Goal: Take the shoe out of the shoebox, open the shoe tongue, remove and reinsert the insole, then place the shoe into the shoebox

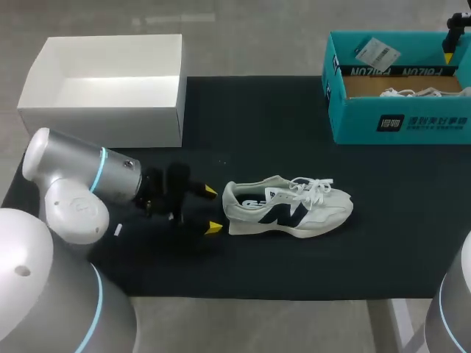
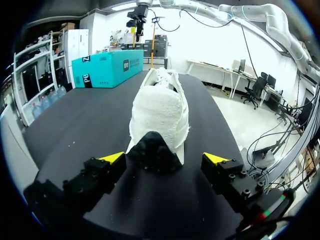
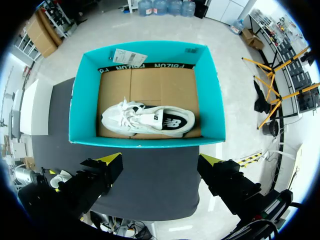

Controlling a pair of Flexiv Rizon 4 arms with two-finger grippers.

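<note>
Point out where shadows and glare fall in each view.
Head view: even light; the shoe throws almost no shadow on the black mat, and the white box shows bright inside. Left wrist view: the shoe's white heel is brightly lit, the left gripper dark. Right wrist view: the teal shoebox is evenly lit inside, without glare.

Left gripper (image 2: 164,158), fingers spread wide, one yellow-tipped finger (image 2: 102,172) on either side of the shoe's heel and neither touching it. White shoe (image 2: 160,107) seen from behind, upright on its sole, with a dark patch at the base of the heel and the toe pointing away from the gripper. Black mat (image 2: 75,130) lies under the shoe and extends to both sides of it. Teal shoebox (image 2: 107,67) stands beyond the shoe's toe, off to one side. Right arm (image 2: 250,15) arches high above the shoe, its far end hanging over the shoebox.
</note>
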